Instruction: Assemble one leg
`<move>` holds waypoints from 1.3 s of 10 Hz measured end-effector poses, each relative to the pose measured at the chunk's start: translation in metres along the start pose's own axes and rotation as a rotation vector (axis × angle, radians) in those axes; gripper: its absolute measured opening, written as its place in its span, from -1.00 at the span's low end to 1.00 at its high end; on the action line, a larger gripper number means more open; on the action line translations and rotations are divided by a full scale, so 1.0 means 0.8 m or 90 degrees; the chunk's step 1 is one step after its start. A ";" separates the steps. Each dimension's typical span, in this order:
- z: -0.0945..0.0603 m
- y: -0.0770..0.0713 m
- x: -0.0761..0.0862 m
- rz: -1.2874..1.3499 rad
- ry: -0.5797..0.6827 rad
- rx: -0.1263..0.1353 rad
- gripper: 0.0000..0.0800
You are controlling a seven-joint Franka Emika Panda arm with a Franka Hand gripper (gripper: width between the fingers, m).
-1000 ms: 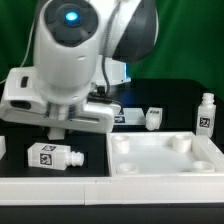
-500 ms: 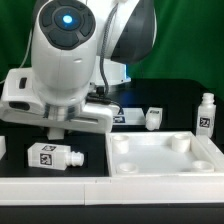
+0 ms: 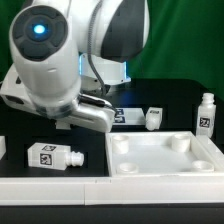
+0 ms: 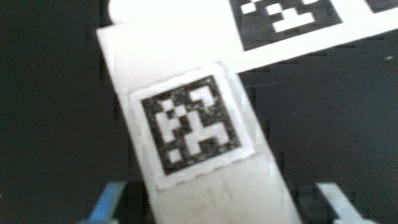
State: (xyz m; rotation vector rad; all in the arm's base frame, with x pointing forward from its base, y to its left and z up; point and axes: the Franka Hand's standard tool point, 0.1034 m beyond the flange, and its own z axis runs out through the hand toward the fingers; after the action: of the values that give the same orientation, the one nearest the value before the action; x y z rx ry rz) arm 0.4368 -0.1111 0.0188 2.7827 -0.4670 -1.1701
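Arm has tilted toward the exterior view's left; gripper jaws spread, straddling a white tagged strip I cannot identify; a leg lies nearer, leftward, long axis left-right.

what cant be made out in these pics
- gripper: hidden behind the arm in the exterior view; the wrist view's edge cuts off all but its fingertips.
- white tagged piece under it: wrist view, blurred and cropped, so leg or marker board is unclear.
- white object at the exterior view's left edge: cut off.
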 end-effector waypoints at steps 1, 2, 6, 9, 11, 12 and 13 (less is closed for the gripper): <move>0.004 0.002 0.007 -0.002 0.021 0.001 -0.20; 0.010 0.004 0.012 -0.003 0.043 0.004 -0.20; 0.011 0.009 0.014 0.000 0.061 0.007 -0.20; 0.012 0.009 0.014 0.000 0.060 0.006 0.40; 0.014 0.010 0.012 0.002 0.048 0.005 0.58; 0.016 0.013 0.007 0.007 0.010 0.004 0.61; 0.019 0.016 0.006 0.014 -0.024 0.010 0.61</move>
State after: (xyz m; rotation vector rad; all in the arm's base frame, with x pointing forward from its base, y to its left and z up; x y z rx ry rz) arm 0.4258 -0.1242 0.0075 2.7658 -0.5110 -1.2224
